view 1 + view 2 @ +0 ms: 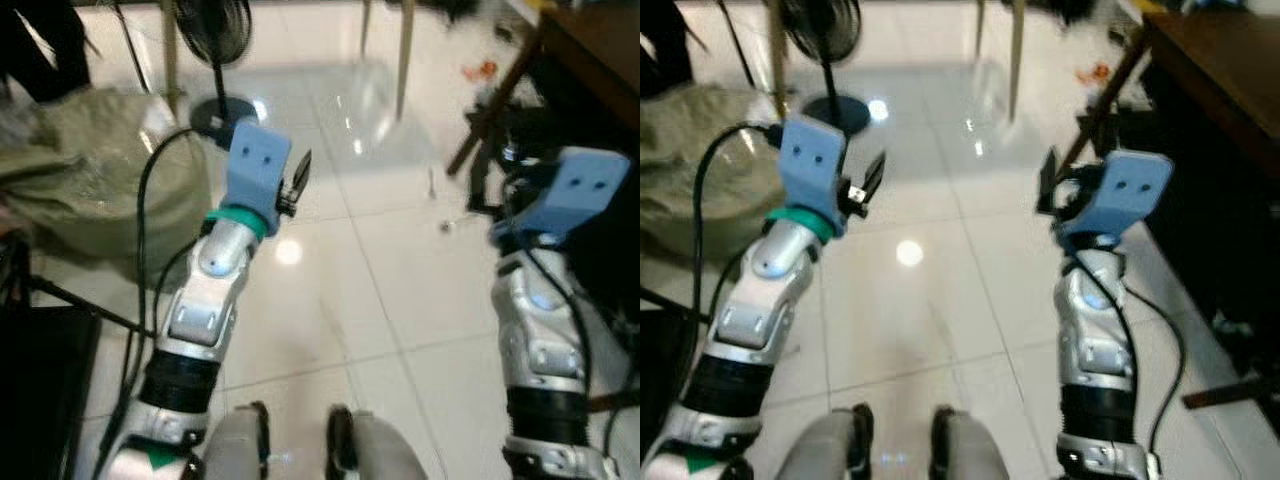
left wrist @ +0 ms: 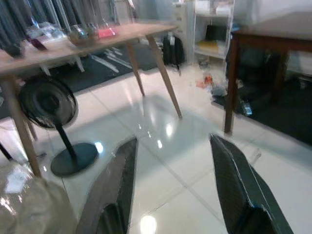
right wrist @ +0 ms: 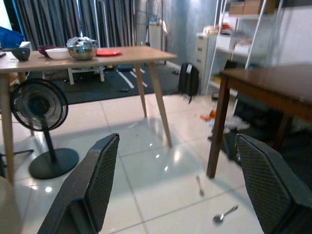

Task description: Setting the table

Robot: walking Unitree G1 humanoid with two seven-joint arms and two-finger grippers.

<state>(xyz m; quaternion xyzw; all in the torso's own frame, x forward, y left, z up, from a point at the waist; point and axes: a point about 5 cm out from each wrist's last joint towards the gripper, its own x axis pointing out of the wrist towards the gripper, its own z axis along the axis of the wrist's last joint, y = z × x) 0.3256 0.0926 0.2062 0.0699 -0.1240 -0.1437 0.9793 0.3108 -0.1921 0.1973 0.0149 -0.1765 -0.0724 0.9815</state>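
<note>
Right wrist view: our right gripper (image 3: 180, 190) is spread wide, holding nothing. A spoon (image 3: 225, 214) lies on the white tile floor (image 3: 161, 180) between its fingers, a second utensil (image 3: 200, 185) just beyond. Our left gripper (image 2: 170, 190) is also wide open and empty. Far past both jaws, bowls (image 3: 57, 52) and a red plate (image 3: 108, 51) sit on the light wooden table (image 3: 126, 54).
</note>
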